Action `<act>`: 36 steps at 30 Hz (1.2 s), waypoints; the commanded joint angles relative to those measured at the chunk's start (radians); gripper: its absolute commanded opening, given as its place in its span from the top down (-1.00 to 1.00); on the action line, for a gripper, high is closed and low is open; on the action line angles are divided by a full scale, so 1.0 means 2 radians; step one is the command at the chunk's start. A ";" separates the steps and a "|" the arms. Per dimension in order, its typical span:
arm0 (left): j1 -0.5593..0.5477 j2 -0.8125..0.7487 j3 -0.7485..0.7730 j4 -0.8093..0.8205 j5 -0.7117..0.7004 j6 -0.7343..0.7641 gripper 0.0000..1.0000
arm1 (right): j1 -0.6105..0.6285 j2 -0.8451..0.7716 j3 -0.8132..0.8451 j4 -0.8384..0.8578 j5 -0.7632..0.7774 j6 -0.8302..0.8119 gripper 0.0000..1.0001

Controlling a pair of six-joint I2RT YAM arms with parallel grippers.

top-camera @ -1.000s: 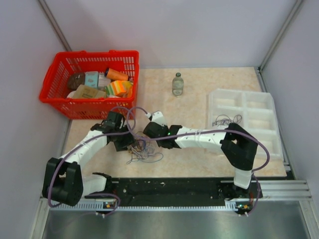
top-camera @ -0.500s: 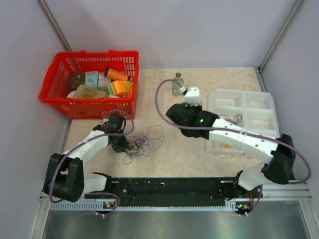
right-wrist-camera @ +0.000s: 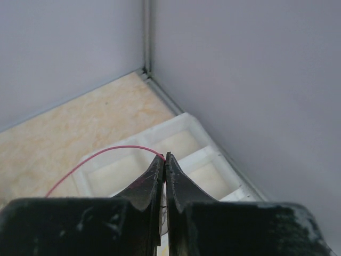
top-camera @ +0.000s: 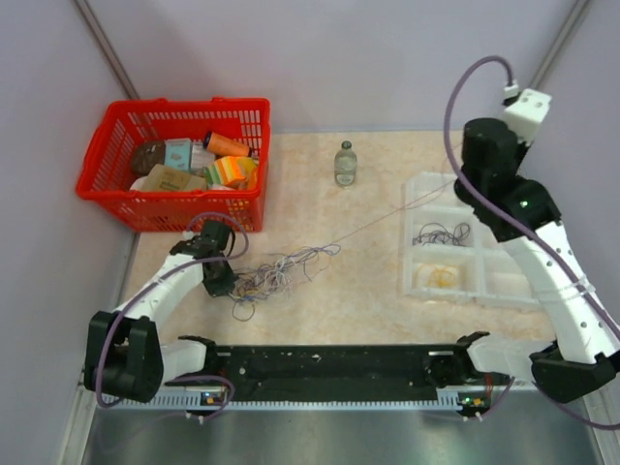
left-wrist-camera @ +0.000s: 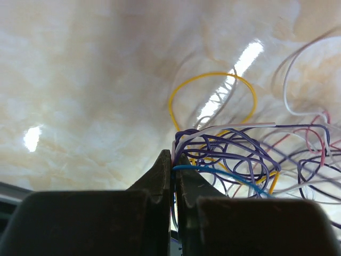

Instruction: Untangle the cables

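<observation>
Pale marbled worktop (top-camera: 368, 300) fills the enclosure between plain grey walls (top-camera: 387, 58), with a red basket (top-camera: 105, 194) of odds and ends at the upper left of the top view and a white divided tray (top-camera: 418, 194) at the right. The tray looks to be where freed strands go: a dark loose loop (top-camera: 441, 234) lies in its middle-left compartment, and something yellowish (top-camera: 441, 276) lies in the one below.

The cables (top-camera: 276, 271) sit as a loose tangle at lower left centre, touching the left end effector (left-wrist-camera: 174, 154). Its jaws are pinched together on purple and blue strands at the tangle's edge. That grip reads as an anchor, pinning the bundle low so it cannot be dragged.

The right end effector (right-wrist-camera: 164, 157) is raised high over the tray's upper part, its jaws closed on the tip of a single red wire (right-wrist-camera: 128, 146). This strand runs taut in a straight line from the tangle across the worktop, so the two grips seem set against each other to draw it out.

A small glass bottle (top-camera: 345, 163) stands apart at upper centre, uninvolved.
</observation>
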 commanded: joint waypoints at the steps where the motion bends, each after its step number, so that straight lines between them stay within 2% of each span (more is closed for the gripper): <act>1: 0.029 -0.016 0.032 -0.052 -0.055 -0.025 1.00 | -0.072 -0.016 0.065 0.058 -0.028 -0.089 1.00; 4: 0.058 -0.020 0.039 -0.073 -0.068 -0.038 1.00 | -0.109 -0.008 0.101 0.066 -0.039 -0.092 1.00; 13: 0.100 -0.043 0.054 -0.106 -0.114 -0.056 1.00 | -0.187 0.023 0.184 0.075 -0.075 -0.082 1.00; 14: 0.120 -0.044 0.055 -0.109 -0.115 -0.055 1.00 | -0.188 0.029 0.195 0.084 -0.074 -0.090 1.00; 18: 0.141 -0.041 0.055 -0.105 -0.117 -0.052 1.00 | -0.209 0.060 0.252 0.082 -0.082 -0.071 1.00; 21: 0.149 -0.042 0.058 -0.096 -0.115 -0.043 1.00 | -0.222 0.086 0.320 0.065 -0.111 -0.047 1.00; 24: 0.149 -0.044 0.055 -0.091 -0.115 -0.034 1.00 | -0.222 0.092 0.342 0.046 -0.141 -0.028 1.00; 26: 0.149 -0.044 0.054 -0.075 -0.086 -0.016 1.00 | -0.207 0.088 0.347 0.041 -0.157 -0.031 1.00; 28: 0.149 -0.041 0.053 -0.058 -0.046 0.003 1.00 | -0.162 0.074 0.329 0.038 -0.194 -0.037 1.00; 32: 0.149 -0.034 0.052 -0.039 0.029 0.033 1.00 | -0.061 0.023 0.230 0.035 -0.245 -0.043 1.00; 34: 0.148 -0.041 0.048 -0.033 0.056 0.042 1.00 | -0.052 -0.001 0.202 0.029 -0.276 -0.039 1.00; 36: 0.147 -0.049 0.047 -0.021 0.096 0.051 1.00 | -0.051 -0.011 0.208 0.005 -0.260 -0.044 1.00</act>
